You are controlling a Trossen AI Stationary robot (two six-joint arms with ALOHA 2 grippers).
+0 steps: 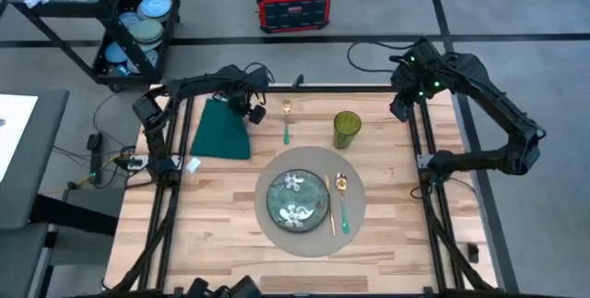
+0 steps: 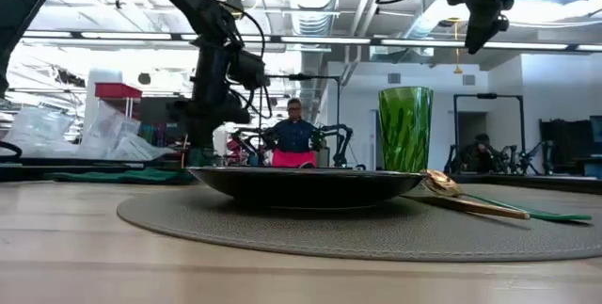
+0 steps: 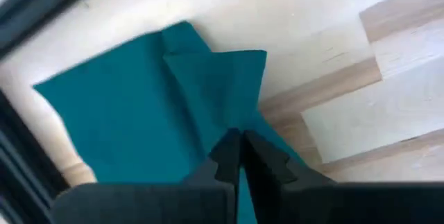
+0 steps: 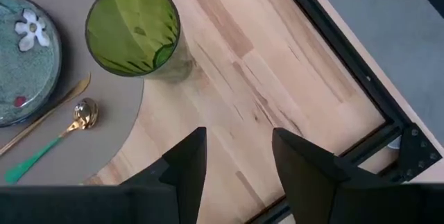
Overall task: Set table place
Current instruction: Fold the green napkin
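Closed on the green napkin (image 3: 173, 106), the left end effector (image 3: 239, 156) holds it for lifting up in place at the worktop's left, while the right end effector (image 4: 239, 158) waits open.

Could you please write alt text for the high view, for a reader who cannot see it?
Seen from above, a wooden table holds a round grey placemat with a floral plate, a knife and a spoon. A green glass, a fork and a dark green napkin lie beyond it. The left claw is at the napkin; the right claw waits at the far right corner.
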